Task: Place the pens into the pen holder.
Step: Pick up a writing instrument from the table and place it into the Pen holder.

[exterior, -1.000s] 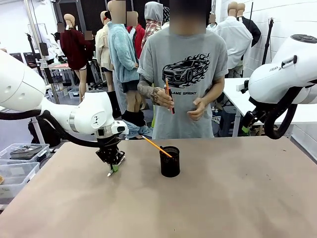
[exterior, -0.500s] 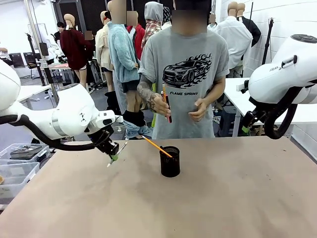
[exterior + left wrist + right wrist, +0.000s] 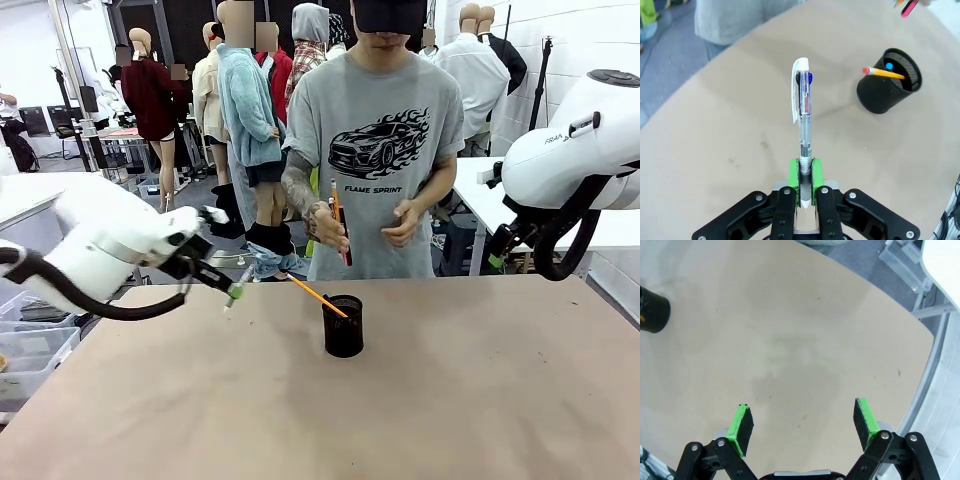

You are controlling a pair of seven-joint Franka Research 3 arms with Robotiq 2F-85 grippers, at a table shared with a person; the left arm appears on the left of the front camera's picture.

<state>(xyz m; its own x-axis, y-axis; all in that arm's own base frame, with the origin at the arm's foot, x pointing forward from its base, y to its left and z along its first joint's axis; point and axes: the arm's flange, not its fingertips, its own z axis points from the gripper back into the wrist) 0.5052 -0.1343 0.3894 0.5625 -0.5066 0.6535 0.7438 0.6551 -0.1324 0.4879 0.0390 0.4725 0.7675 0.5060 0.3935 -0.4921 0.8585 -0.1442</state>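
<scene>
My left gripper [image 3: 232, 290] [image 3: 805, 187] is shut on a white-silver pen [image 3: 803, 117] [image 3: 238, 284], held above the table's left side, left of the pen holder. The black mesh pen holder [image 3: 343, 325] [image 3: 888, 81] [image 3: 651, 309] stands mid-table with a yellow-orange pencil [image 3: 318, 296] [image 3: 883, 73] leaning out of it and a blue-tipped pen [image 3: 889, 66] inside. The person across the table holds more pens [image 3: 339, 220] in one hand. My right gripper [image 3: 805, 425] hangs open over bare table, nothing between its fingers.
The brown table [image 3: 450, 400] has free room on the right and in front. Clear plastic bins [image 3: 35, 335] sit off the table's left edge. The right arm [image 3: 570, 170] hovers high at the right.
My left arm has lifted the white-silver pen off the table, tilting the pen. The person's hand with pens shifted slightly. The right arm stayed still.
</scene>
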